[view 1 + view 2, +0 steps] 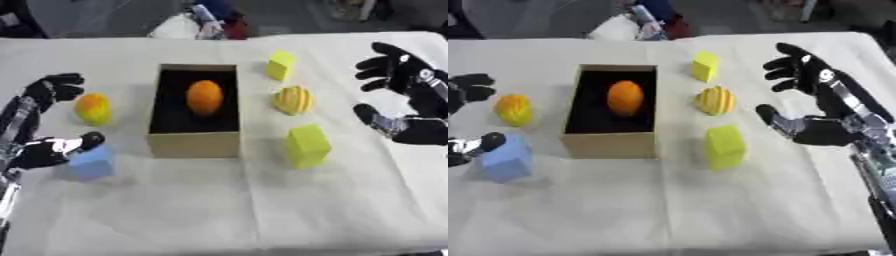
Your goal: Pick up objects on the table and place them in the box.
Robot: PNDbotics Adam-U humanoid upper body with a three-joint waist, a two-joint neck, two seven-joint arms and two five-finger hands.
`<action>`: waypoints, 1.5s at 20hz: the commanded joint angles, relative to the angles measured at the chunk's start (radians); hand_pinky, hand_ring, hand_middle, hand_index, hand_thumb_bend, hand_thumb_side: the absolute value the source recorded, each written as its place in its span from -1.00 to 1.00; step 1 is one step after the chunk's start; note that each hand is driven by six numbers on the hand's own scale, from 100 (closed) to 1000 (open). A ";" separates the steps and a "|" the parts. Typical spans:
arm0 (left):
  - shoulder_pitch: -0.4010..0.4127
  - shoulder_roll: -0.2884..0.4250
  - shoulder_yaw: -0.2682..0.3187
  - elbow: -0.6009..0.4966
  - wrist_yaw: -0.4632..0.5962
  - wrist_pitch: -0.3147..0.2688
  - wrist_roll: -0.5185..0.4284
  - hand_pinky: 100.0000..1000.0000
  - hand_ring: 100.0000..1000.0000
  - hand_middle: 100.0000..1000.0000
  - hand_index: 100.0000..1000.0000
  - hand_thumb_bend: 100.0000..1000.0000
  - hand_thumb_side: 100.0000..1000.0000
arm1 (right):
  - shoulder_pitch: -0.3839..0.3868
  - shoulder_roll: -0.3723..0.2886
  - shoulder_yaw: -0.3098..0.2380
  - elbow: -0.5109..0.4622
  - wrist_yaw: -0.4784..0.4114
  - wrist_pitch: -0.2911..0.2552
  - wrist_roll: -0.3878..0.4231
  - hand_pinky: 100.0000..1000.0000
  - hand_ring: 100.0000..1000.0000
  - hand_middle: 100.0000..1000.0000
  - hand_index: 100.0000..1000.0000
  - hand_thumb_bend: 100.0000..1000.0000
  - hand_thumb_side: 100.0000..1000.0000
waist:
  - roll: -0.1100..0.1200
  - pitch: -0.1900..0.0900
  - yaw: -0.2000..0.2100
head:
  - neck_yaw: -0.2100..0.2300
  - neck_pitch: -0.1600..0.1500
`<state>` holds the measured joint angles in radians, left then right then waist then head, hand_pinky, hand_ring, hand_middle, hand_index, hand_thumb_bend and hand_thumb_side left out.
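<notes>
The left eye view shows the whole left hand (48, 120), fingers spread wide and released, thumb tip just above a pale blue block (91, 162) and fingers near a round orange-yellow fruit (94, 109); the right eye view cuts most of it off. That view shows more of the right hand (815, 107), also open and holding nothing, right of a ribbed yellow fruit (715, 100). A smooth orange (204, 97) lies inside the dark-lined cardboard box (194, 144). Two yellow blocks, one small (280, 65) and one larger (307, 146), stand on the white cloth-covered surface (219, 210).
</notes>
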<state>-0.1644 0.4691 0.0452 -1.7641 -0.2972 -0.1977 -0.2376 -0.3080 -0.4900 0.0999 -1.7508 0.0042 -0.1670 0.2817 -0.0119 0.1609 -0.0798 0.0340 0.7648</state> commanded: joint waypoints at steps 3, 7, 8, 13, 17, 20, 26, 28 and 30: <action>-0.037 0.163 -0.042 -0.001 -0.098 0.008 -0.130 0.61 0.53 0.52 0.69 0.58 -0.17 | -0.009 -0.036 -0.003 -0.008 0.001 -0.002 0.009 0.41 0.57 0.55 1.00 -0.43 -0.66 | 0.019 -0.016 -0.004 | 0.008 0.005; -0.066 0.239 -0.080 0.031 -0.153 0.026 -0.191 0.61 0.54 0.53 0.70 0.54 -0.23 | -0.006 -0.038 0.000 -0.006 0.000 -0.001 0.015 0.41 0.57 0.54 1.00 -0.43 -0.65 | 0.022 -0.024 -0.007 | 0.015 0.005; -0.074 0.251 -0.087 0.042 -0.165 0.030 -0.202 0.61 0.54 0.53 0.70 0.53 -0.23 | -0.005 -0.039 0.000 -0.006 0.000 -0.001 0.016 0.41 0.57 0.54 1.00 -0.43 -0.65 | 0.022 -0.025 -0.007 | 0.017 0.005; -0.116 0.261 -0.113 0.107 -0.208 0.044 -0.241 0.60 0.53 0.52 0.68 0.49 -0.25 | -0.003 -0.038 0.001 -0.005 -0.002 0.000 0.019 0.42 0.57 0.54 1.00 -0.44 -0.65 | 0.023 -0.031 -0.007 | 0.030 0.005; -0.147 0.241 -0.125 0.173 -0.228 0.058 -0.256 0.58 0.52 0.52 0.68 0.49 -0.25 | -0.004 -0.036 0.002 -0.004 -0.003 -0.001 0.022 0.42 0.57 0.54 1.00 -0.43 -0.64 | 0.021 -0.032 -0.009 | 0.038 0.005; -0.161 0.226 -0.131 0.214 -0.242 0.069 -0.262 0.57 0.50 0.51 0.68 0.50 -0.24 | -0.002 -0.035 0.001 -0.004 -0.004 0.000 0.023 0.42 0.57 0.54 1.00 -0.43 -0.64 | 0.019 -0.031 -0.011 | 0.045 0.005; -0.168 0.209 -0.148 0.259 -0.253 0.072 -0.291 0.53 0.43 0.44 0.63 0.48 -0.27 | -0.002 -0.033 0.000 -0.004 -0.005 0.001 0.021 0.42 0.57 0.54 1.00 -0.44 -0.64 | 0.018 -0.028 -0.012 | 0.056 0.005; -0.166 0.210 -0.155 0.264 -0.253 0.069 -0.309 0.52 0.41 0.42 0.61 0.47 -0.29 | -0.002 -0.033 -0.001 -0.003 -0.005 0.000 0.021 0.42 0.57 0.54 1.00 -0.44 -0.64 | 0.017 -0.027 -0.012 | 0.058 0.005; -0.162 0.212 -0.162 0.266 -0.254 0.066 -0.329 0.49 0.38 0.39 0.59 0.44 -0.33 | -0.002 -0.033 0.000 -0.002 -0.005 0.001 0.022 0.42 0.57 0.54 1.00 -0.44 -0.64 | 0.017 -0.026 -0.012 | 0.060 0.005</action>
<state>-0.3171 0.6589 -0.1180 -1.4919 -0.5463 -0.1292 -0.5539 -0.2994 -0.4984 0.1060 -1.7446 0.0028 -0.1658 0.3028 -0.0032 0.1572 -0.0912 0.0899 0.7649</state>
